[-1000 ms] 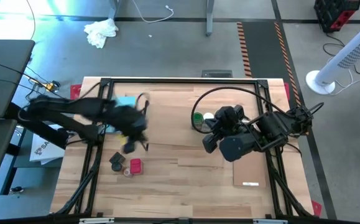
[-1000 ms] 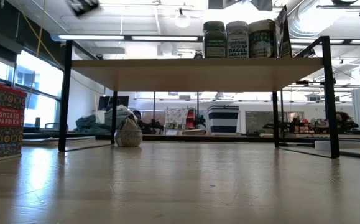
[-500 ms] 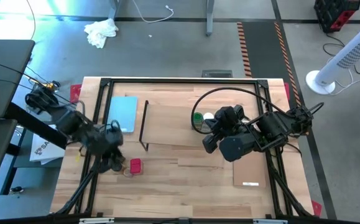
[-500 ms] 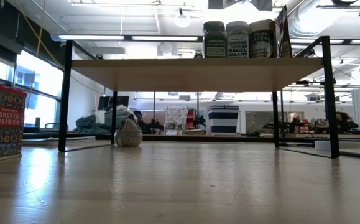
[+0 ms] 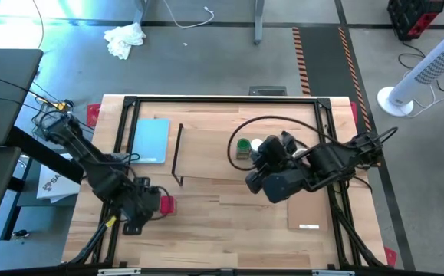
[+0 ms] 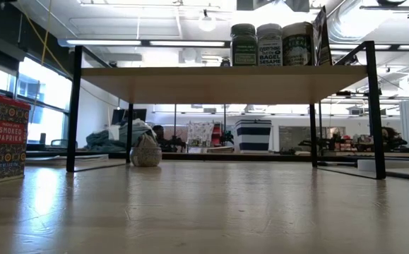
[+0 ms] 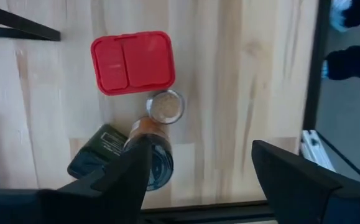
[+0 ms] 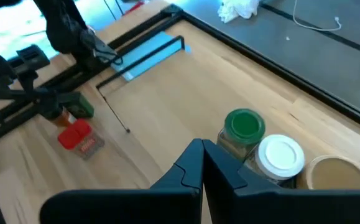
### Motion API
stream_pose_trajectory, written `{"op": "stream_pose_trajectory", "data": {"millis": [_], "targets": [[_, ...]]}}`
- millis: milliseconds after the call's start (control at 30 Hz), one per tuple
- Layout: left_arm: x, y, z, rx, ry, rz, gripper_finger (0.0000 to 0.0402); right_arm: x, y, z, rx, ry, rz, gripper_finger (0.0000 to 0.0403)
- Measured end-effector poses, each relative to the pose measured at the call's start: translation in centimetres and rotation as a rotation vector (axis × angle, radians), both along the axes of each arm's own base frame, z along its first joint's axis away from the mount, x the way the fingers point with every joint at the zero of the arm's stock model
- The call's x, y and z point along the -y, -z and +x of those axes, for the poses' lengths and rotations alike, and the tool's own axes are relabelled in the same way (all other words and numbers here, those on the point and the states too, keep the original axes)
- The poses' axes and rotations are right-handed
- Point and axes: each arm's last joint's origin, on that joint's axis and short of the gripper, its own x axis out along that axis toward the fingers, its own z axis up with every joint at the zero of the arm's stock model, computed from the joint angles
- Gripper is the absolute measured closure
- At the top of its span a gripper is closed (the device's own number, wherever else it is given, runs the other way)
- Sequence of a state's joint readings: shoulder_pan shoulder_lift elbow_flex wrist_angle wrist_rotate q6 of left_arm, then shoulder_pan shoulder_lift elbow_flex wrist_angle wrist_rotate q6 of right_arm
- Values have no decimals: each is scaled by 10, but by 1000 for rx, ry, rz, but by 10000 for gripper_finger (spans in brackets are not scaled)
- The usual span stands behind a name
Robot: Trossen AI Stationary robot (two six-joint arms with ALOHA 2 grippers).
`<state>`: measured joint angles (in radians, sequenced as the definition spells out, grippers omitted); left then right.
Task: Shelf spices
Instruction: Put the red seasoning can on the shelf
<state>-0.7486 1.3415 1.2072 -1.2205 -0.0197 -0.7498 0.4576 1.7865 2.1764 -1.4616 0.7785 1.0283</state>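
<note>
Three spices stand on the shelf (image 5: 206, 157): a green-topped jar (image 5: 243, 146), a white-topped one (image 8: 282, 155) and a tan-topped one (image 8: 338, 174). My right gripper (image 8: 203, 163) hovers shut above the plank beside them, holding nothing. Near the table's left front stands a red paprika tin (image 7: 132, 62), with a small tan-topped jar (image 7: 165, 107), a dark jar (image 7: 152, 149) and a dark green tin (image 7: 99, 160) beside it. My left gripper (image 7: 201, 168) hangs open above this group, pointing down. One finger shows over the dark jar.
A light-blue pad (image 5: 151, 140) lies at the far left beside the shelf's black wire end frame (image 5: 177, 153). A thin pale board (image 5: 307, 208) lies near the right front. A black frame (image 5: 222, 100) borders the table. Bare wood lies between the tins and the board.
My left gripper has swung from over the blue pad toward the table's near left corner and come down over the red tin and the jars beside it. My right arm has sunk slightly over the shelf. No spice has moved.
</note>
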Motion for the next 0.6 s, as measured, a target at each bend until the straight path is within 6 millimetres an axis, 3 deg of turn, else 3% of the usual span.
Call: {"op": "stream_pose_trajectory", "data": {"millis": [233, 467, 600], "targets": [[-4, -4, -3, 4, -105, -5, 128, 1, -3, -2, -5, -25, -15, 403], [-24, -29, -22, 142, -359, -77, 128, 8, -20, -13, 51, -15, -42, 403], [-33, -30, -30, 107, -496, -45, 128, 11, -19, -11, 47, -6, -38, 403]]}}
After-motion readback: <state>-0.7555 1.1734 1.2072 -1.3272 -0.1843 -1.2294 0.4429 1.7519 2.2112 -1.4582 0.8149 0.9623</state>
